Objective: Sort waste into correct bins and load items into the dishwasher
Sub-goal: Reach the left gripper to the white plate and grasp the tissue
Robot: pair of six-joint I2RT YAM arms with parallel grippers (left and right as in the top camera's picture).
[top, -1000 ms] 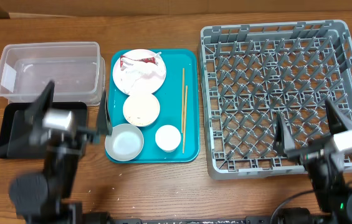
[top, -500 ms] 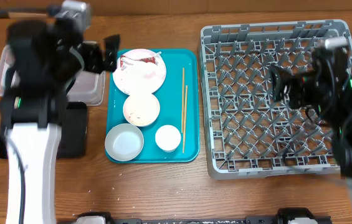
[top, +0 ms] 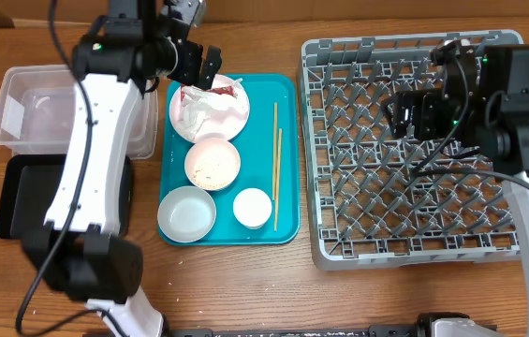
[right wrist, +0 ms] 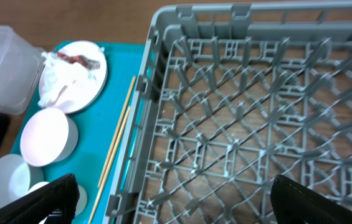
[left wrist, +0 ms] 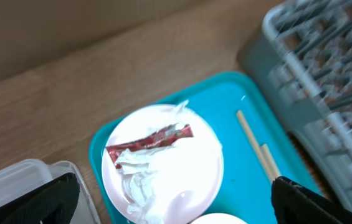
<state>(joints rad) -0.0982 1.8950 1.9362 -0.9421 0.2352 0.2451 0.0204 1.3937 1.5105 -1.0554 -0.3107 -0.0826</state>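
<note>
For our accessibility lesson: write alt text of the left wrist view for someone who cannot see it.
A white plate holding a crumpled napkin and red wrapper sits on a teal tray, under the open left gripper. Chopsticks lie right of the plate, near a grey rack.

"What can't you make out from here?"
"The left arm point(top: 91, 140) covers part of the clear tub point(top: 35, 108) and black tray point(top: 21, 197). In the left wrist view the rack point(left wrist: 325, 68) is blurred and runs off the edge."

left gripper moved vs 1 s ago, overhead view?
Yes. The left gripper went from beside the black tray to the far end of the teal tray, by the large plate.
</note>
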